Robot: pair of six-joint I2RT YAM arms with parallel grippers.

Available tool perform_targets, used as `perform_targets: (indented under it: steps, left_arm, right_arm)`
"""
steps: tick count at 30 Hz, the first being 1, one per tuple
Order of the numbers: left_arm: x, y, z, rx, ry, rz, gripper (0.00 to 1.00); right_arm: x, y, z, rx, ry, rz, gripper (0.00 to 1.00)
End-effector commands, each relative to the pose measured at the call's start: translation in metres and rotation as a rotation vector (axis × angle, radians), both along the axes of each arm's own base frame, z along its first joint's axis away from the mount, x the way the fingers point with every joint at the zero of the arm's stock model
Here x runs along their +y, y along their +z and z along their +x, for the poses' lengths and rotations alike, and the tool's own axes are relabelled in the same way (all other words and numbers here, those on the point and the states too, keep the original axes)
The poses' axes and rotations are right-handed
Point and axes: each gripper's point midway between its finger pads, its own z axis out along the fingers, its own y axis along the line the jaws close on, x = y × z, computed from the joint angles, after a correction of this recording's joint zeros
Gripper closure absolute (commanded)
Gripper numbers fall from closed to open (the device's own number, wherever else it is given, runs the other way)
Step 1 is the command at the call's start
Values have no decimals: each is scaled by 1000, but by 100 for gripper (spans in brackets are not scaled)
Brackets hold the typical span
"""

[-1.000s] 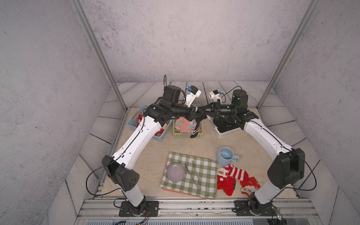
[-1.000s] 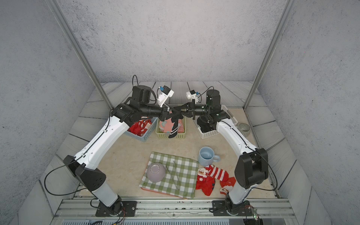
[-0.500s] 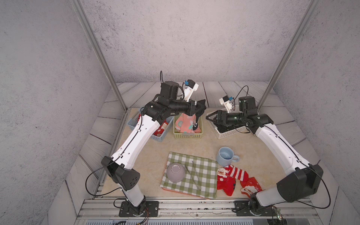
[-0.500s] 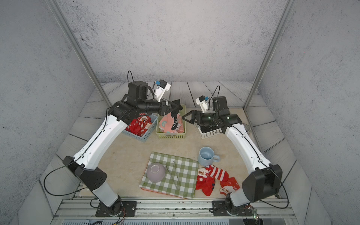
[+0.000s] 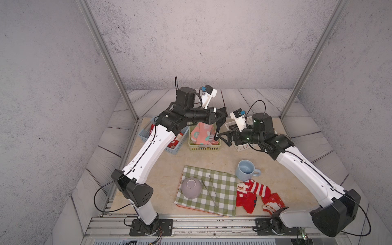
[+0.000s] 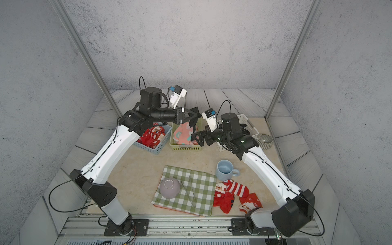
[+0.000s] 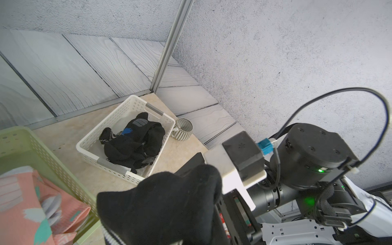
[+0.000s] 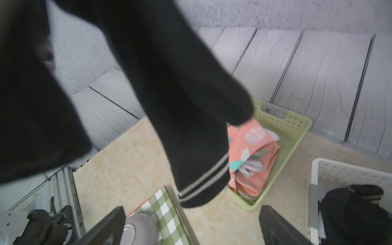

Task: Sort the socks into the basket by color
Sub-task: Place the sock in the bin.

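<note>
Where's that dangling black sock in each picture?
Both top views: black sock hangs mid-picture from the left hand, by the green basket.
Left wrist: black sock fills the bottom middle.
Right wrist: black sock fills the centre, striped cuff lowest.
Shared landmark: green basket.

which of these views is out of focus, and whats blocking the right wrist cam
Right wrist view: the black sock hangs close to the lens, soft and blurred, covering much of the frame; the green basket behind it is sharper. Left wrist view: the sock is slightly soft up close, the white basket crisp. Both top views: sharp, evenly lit, no glare.
</note>
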Motion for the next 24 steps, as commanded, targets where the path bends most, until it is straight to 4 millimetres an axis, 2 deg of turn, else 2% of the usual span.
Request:
perform_targets:
  steps: [1,3,6,8,10,12,16,17,19,21,23,24]
  left_arm:
    - [-7,9,-10,-5,-35,-43,100]
    - [-9,11,-14,3,-48,-55,100]
    - [-11,13,-19,2,-57,-62,100]
    - [-11,15,-22,2,-62,-76,100]
    - [-11,16,-23,4,-66,-84,100]
    - [-10,14,-24,9,-63,-82,100]
    - [-8,1,-16,22,-29,-46,98]
    - [-6,-4,-12,26,-13,-32,88]
    - [-1,-10,-5,26,24,-6,60]
    - [5,-18,4,31,62,18,39]
    - [14,-27,16,43,107,38,11]
    - [18,-31,21,49,123,46,1]
  right_arm:
    - [-4,33,15,-147,-68,34,2]
    - [-3,42,24,-181,-95,58,11]
    - [-4,42,41,-197,-151,69,32]
    - [-4,42,46,-204,-170,82,54]
    - [-3,43,46,-199,-165,89,80]
    - [-2,46,45,-194,-156,91,100]
    - [-9,49,48,-160,-180,84,100]
    - [-13,45,52,-130,-193,74,100]
    - [-25,38,61,-62,-224,72,100]
    - [-38,30,72,0,-260,79,100]
    - [-53,21,85,63,-301,75,100]
    - [-59,16,89,86,-318,67,100]
